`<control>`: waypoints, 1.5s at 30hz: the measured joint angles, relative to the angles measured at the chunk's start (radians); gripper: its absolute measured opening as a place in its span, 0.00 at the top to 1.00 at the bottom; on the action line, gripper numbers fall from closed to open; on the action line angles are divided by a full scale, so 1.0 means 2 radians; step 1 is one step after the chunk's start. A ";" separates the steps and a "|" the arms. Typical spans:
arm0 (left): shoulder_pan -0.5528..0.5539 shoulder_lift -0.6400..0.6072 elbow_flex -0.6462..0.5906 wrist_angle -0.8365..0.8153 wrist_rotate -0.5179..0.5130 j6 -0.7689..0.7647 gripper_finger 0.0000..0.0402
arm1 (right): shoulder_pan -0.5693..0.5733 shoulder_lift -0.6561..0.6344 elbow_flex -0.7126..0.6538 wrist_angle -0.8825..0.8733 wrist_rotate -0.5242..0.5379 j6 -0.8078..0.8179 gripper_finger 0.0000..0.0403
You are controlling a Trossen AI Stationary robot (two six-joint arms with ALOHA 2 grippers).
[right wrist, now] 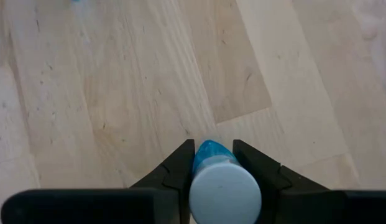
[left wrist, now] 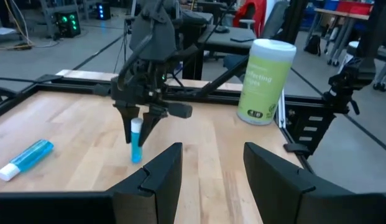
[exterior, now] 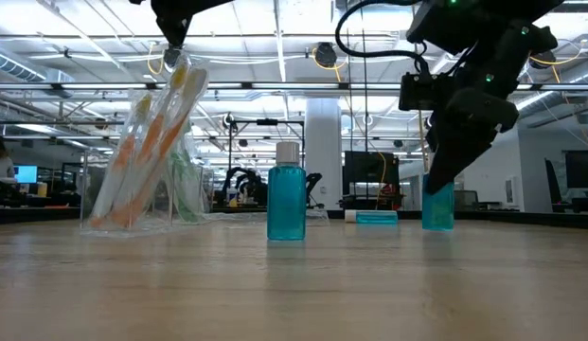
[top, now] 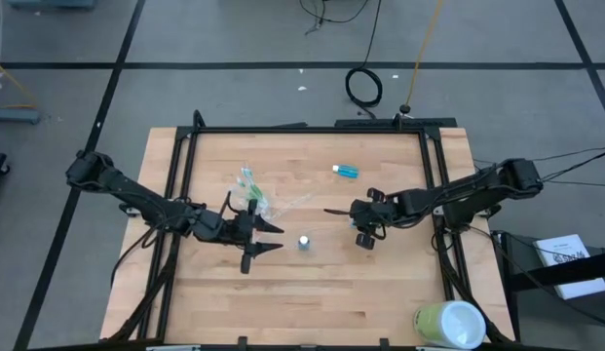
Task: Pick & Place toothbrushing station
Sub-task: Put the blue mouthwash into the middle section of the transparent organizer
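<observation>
Pale wood planks, butted in strips and framed by black metal rails, form the tabletop [top: 312, 292] where two dark jointed arms work a toothbrushing set. The right claw [right wrist: 219, 163] is clenched on a tiny blue tube [right wrist: 211, 152], its round white cap facing the wrist camera and its translucent blue body pinched between the two matte black fingers [right wrist: 177, 165]; in the low view that tube [exterior: 437, 206] stands upright with its base at the wood, right of centre. A second tube [exterior: 286, 201], cylindrical with a ribbed white cap, stands alone and upright near the middle of the tabletop, between the two arms. A third tube [top: 346, 171] lies on its side toward the far edge, well apart from both.

The left claw [top: 266, 237] hangs high above the tabletop near the clear plastic cup [top: 251, 200], its wedge-shaped fingers [left wrist: 160, 180] spread apart and holding nothing. That cup [exterior: 133, 189], thin-walled and glassy, sits left of centre; slim toothbrushes [exterior: 166, 123] in crinkled transparent wrap lean tilted inside it, white stems showing green and orange tints.

At the near right corner a large pale green-and-white canister [top: 448, 325] with a smooth printed label stands upright.
</observation>
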 joint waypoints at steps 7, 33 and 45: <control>0.000 0.000 0.000 -0.001 0.000 0.000 0.56 | 0.000 0.000 0.000 0.000 -0.008 0.000 0.76; 0.000 0.000 0.000 -0.014 0.000 -0.014 0.56 | 0.000 -0.017 0.000 -0.001 -0.025 -0.022 0.51; 0.000 0.000 0.000 -0.015 0.000 -0.015 0.56 | 0.000 -0.096 0.000 -0.102 -0.026 -0.005 0.48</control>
